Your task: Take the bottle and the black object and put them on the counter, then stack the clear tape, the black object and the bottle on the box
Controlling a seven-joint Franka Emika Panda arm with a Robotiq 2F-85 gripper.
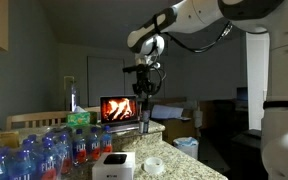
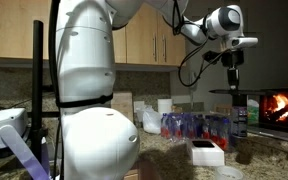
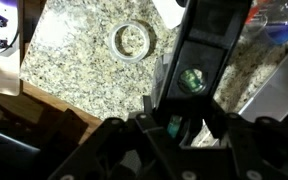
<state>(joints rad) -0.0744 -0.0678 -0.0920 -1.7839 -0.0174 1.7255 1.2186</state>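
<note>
Since the gripper [image 1: 143,93] is clamped on the dark bottle, we lower it upright onto the granite counter [image 3: 74,60] beside the white box [image 1: 114,165]

Dark slim bottle upright, nipped in my gripper [image 1: 144,111], white box [image 1: 114,165] flat on the granite counter [image 3: 74,75] — dark mark on its face, clear tape [image 1: 153,164] ring lying flat just beside the box.
</note>
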